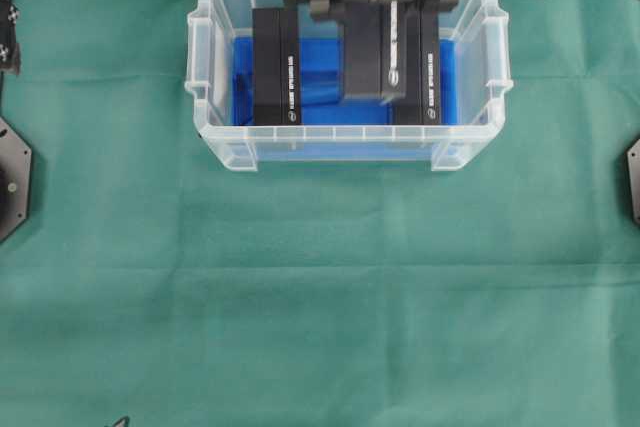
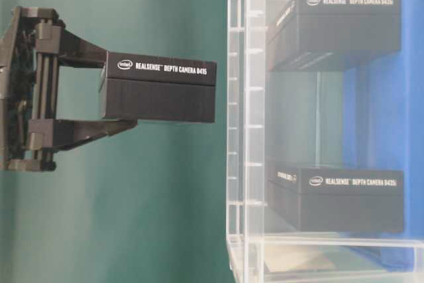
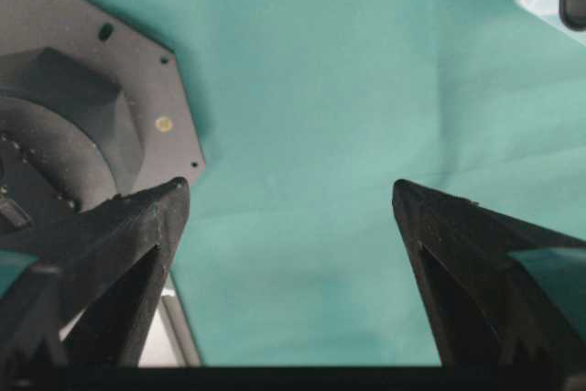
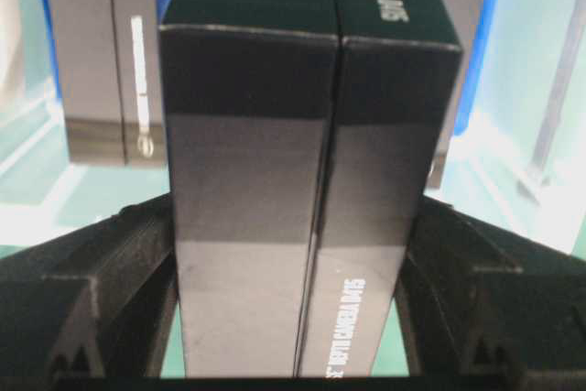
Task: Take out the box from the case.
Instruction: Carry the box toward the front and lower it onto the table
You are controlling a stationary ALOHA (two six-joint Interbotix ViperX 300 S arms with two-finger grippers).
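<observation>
One black box (image 4: pixel 307 199) hangs clamped in my right claw (image 4: pixel 293 299) above the case (image 1: pixel 345 137); I should carry it clear of the rim, level, left claw (image 3: pixel 291 217) idle and agape.

overhead: down on case (image 1: pixel 345 147) | side: rotated, perhaps | wrists: close-up

Black box (image 1: pixel 375 52) lifted above clear case (image 1: pixel 215 57), blue-lined, two boxes inside
</observation>
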